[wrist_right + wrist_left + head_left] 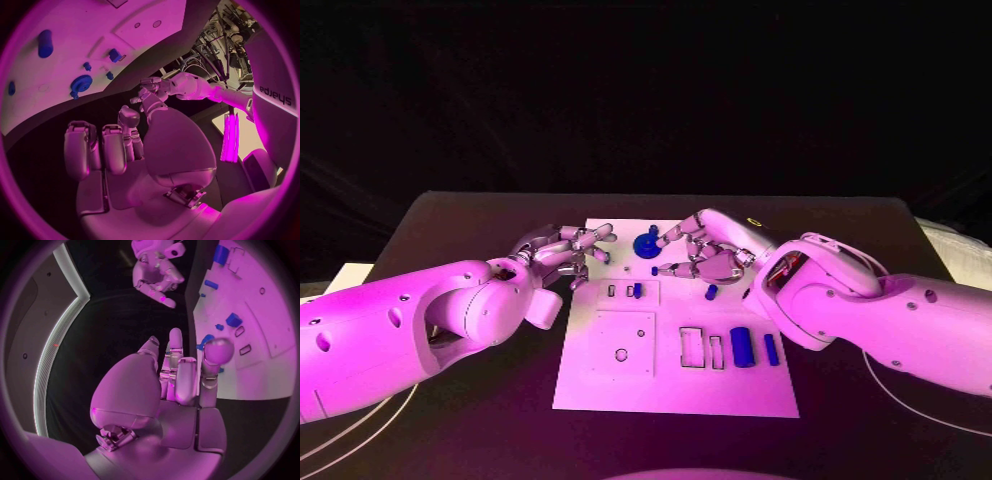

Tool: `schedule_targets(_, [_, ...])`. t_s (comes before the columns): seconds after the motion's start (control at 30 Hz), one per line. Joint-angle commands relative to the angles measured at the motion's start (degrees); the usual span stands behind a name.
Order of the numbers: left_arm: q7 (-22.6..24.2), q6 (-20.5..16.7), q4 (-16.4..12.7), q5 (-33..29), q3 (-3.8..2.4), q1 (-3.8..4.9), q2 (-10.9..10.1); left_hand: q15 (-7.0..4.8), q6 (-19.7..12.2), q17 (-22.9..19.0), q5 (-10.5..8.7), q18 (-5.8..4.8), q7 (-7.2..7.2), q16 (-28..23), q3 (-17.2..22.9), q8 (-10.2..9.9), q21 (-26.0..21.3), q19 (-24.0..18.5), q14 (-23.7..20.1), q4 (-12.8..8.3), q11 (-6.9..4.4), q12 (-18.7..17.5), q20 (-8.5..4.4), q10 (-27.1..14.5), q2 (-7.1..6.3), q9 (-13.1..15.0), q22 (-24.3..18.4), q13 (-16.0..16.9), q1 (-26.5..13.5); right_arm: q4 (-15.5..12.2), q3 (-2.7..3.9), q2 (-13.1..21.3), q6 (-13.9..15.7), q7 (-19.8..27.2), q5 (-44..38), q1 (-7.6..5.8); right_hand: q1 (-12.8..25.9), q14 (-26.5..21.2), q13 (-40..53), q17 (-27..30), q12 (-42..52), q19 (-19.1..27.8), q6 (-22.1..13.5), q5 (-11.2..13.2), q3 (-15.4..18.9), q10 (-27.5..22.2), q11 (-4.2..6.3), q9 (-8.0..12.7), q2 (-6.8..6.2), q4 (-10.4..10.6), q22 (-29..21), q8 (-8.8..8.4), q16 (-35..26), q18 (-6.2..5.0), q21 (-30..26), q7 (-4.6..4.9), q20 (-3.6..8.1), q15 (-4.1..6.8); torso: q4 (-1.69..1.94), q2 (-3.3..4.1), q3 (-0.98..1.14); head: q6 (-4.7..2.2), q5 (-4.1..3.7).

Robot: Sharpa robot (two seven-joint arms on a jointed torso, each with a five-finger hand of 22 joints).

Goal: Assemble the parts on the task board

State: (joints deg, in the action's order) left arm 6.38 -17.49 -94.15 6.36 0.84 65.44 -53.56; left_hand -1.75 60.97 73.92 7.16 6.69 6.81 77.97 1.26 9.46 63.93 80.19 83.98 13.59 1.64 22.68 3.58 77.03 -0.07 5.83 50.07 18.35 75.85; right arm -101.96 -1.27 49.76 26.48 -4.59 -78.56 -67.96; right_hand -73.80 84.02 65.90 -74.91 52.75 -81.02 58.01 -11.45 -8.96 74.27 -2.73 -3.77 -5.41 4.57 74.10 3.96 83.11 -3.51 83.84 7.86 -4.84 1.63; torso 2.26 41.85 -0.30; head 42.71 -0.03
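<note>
Both arms reach in over the black surface [473, 410] toward the far end of the board [678, 385]. The left hand [563, 253] hangs at the board's 10 o'clock corner, fingers curled loosely inward and apart, holding nothing; the left wrist view shows its fingertips [219, 351] over the board's edge. The right hand [708, 250] hovers at about 1 o'clock, fingers bent and spread, palm empty. Between the two hands, near 12 o'clock, a round blue gear [648, 243] sits on the board. Two blue bars [743, 346] lie toward 4 o'clock, and small blue pieces [638, 290] sit near the centre.
</note>
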Motion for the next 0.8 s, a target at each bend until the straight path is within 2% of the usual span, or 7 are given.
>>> schedule_targets(0.03, [-20.5,6.2,1.0,16.7,-0.11,1.84,0.7,-0.37,-0.2,8.5,-0.07,-1.07,-0.64,5.2,-1.7,2.1,4.9,-0.1,3.7,1.7,0.08,7.6,-0.01,-2.4,0.34,0.9,5.9,6.5,-2.3,-0.8,0.03,2.1,-2.7,3.2,8.5,-1.36,-0.8,3.5,0.0,-4.1,0.2,0.3,0.0,-1.0,-0.1,-0.1,-0.04,-0.1,0.15,-0.3,0.1,0.16,-0.3,0.04,-0.2,-0.01,-0.01,-0.22,-0.66,-0.57,0.07,0.13,0.03])
schedule_targets(0.2, [-33.0,14.7,3.3,32.1,-0.09,5.22,2.4,-0.52,-1.0,13.1,-1.38,-1.36,-1.17,9.5,-6.1,7.8,10.1,-0.6,4.9,2.9,-0.45,22.0,-0.12,-7.3,1.71,3.9,12.1,19.4,-5.5,-0.5,0.03,5.3,-2.6,2.5,12.9,-3.48,-1.1,3.6,-0.2,-4.1,0.5,0.2,0.4,-4.1,-0.5,0.2,0.02,-0.1,0.55,-0.3,0.1,0.26,-0.4,0.06,-0.2,-0.03,0.06,-0.16,-1.04,-1.13,0.23,0.49,0.48])
schedule_targets(0.37, [-40.0,19.9,5.4,42.8,-0.09,7.37,5.3,-1.61,-1.1,16.1,-1.92,-3.24,-2.42,12.0,-8.6,13.5,17.0,3.1,6.0,2.9,-1.71,40.9,-0.79,-0.8,2.76,7.4,22.8,39.1,-5.5,0.4,0.03,6.7,-2.2,0.6,14.5,-4.29,-1.2,3.4,-0.6,-3.3,0.3,0.4,0.3,-6.3,-0.5,0.1,0.07,0.0,0.21,-0.3,-0.2,0.16,-1.0,-0.02,-0.4,-0.04,0.11,-0.11,-1.13,-1.41,0.35,0.6,0.53])
schedule_targets(0.43, [-41.3,21.1,6.1,44.3,-0.09,7.7,6.3,-2.01,-1.4,16.1,-1.98,-3.44,-2.87,12.0,-9.3,15.9,17.8,3.5,6.0,2.9,-2.06,44.1,-1.07,0.2,3.05,9.2,24.0,42.6,-5.2,0.7,0.02,6.8,-2.1,0.1,14.7,-4.38,-1.5,3.3,-0.9,-2.8,-0.1,0.5,0.4,-7.0,-0.6,-0.1,0.11,0.0,-0.11,-0.6,-0.5,0.14,-1.3,-0.08,-0.5,-0.07,0.14,-0.08,-1.22,-1.46,0.42,0.76,0.63])
schedule_targets(0.5, [-42.5,22.3,6.9,45.3,-0.08,8.05,7.5,-2.36,-2.8,16.1,-1.96,-3.61,-3.3,12.0,-10.2,18.8,18.3,3.7,6.0,2.9,-2.26,46.2,-1.31,0.5,3.69,11.8,24.9,44.9,-5.1,1.0,0.02,7.0,-2.0,-0.4,14.8,-4.45,-1.5,3.3,-1.2,-2.6,-0.4,0.6,0.4,-7.7,-0.6,-0.2,0.12,0.0,-0.48,-0.6,-0.7,0.13,-1.5,-0.12,-0.6,-0.09,0.17,-0.06,-0.99,-1.51,0.37,0.71,0.36])
schedule_targets(0.63, [-44.5,24.5,8.3,46.6,-0.06,8.46,9.8,-2.67,-4.4,16.1,-2.54,-3.93,-3.8,12.0,-12.0,23.2,19.3,4.3,6.0,2.8,-2.65,48.2,-1.54,1.1,4.13,16.0,26.7,47.3,-5.7,1.6,0.02,7.1,-1.9,-1.3,14.9,-4.51,-1.3,3.3,-1.4,-2.5,-0.5,0.7,0.4,-8.2,-0.5,-0.2,0.13,0.0,-0.74,-0.6,-0.9,0.14,-1.6,-0.14,-0.7,-0.11,0.18,-0.04,-0.98,-1.63,0.44,0.75,0.42])
schedule_targets(0.8, [-46.7,26.1,10.4,48.4,-0.04,8.81,12.9,-2.77,-6.1,16.1,-3.88,-4.1,-4.0,12.0,-13.8,25.8,19.9,4.7,6.0,3.0,-2.82,49.1,-1.72,1.3,4.41,19.1,27.7,48.4,-6.9,2.1,0.02,7.1,-1.9,-1.9,15.0,-4.54,-1.2,3.2,-1.5,-2.3,-0.6,0.7,0.5,-8.5,-0.5,-0.2,0.15,0.0,-0.9,-0.5,-1.0,0.15,-1.8,-0.16,-0.8,-0.13,0.2,-0.03,-0.87,-1.53,0.39,0.69,0.52])
